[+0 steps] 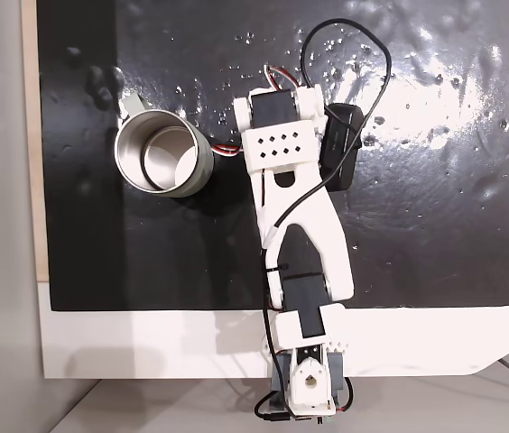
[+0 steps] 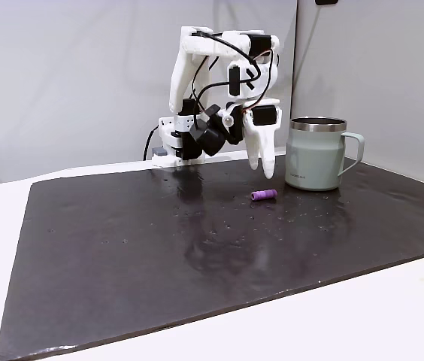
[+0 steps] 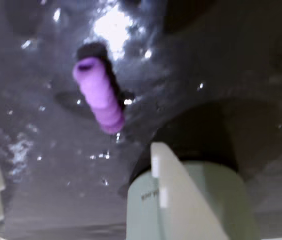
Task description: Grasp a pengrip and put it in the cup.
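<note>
One pengrip [image 2: 264,195] lies on its side on the dark surface [image 2: 159,241], loose, just left of the cup [image 2: 315,154] in the side fixed view and a little nearer the camera. My hand [image 2: 261,167] hangs above and just behind it, fingertips pointing down, clear of the surface. Fingers look nearly pressed together from the side; the wrist view shows one pale finger [image 3: 181,200] low right and a sliver of the other at the far left edge, so there may be some spread. I cannot tell which for sure. Nothing is pinched.

Risks as I judge them:
- Pengrip [image 3: 98,95] is a small ribbed cylinder and sits above the gap between my fingers in the wrist view, not between them. Dropping straight down would miss it or land a fingertip on it and roll it away.
- Surface is glossy; a nudge could send it skidding.
- Cup [image 1: 162,155] stands near. A wide spread or a sideways sweep could knock its wall.
- Soft piece: an off-centre pinch could squirt it out.
- Cup rim is high; a low carry would clip it.
</note>
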Robot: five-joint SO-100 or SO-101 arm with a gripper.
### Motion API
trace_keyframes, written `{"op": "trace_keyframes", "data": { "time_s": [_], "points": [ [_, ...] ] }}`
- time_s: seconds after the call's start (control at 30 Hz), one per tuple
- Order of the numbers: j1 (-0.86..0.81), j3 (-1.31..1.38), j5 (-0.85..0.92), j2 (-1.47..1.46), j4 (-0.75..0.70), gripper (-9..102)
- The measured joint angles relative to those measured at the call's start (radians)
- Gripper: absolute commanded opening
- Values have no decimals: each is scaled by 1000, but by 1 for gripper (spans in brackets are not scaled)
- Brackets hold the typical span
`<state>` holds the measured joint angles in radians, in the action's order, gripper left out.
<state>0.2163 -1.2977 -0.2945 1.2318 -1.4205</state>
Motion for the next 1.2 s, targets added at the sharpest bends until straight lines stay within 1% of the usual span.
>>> {"op": "trace_keyframes", "data": {
  "time_s": [0.07, 0.4, 0.5, 0.63, 0.8, 0.87, 1.13, 1.2],
  "points": [
    [0, 0, 9, -26, 35, 29],
    [6, -48, 37, -118, 112, 27],
    [6, -63, 40, -130, 132, 24],
    [6, -89, 61, -127, 163, 18],
    [11, -94, 75, -127, 207, 3],
    [17, -94, 86, -127, 213, 1],
    [21, -97, 89, -115, 216, 0],
    [25, -100, 87, -98, 181, 0]
  ]
}}
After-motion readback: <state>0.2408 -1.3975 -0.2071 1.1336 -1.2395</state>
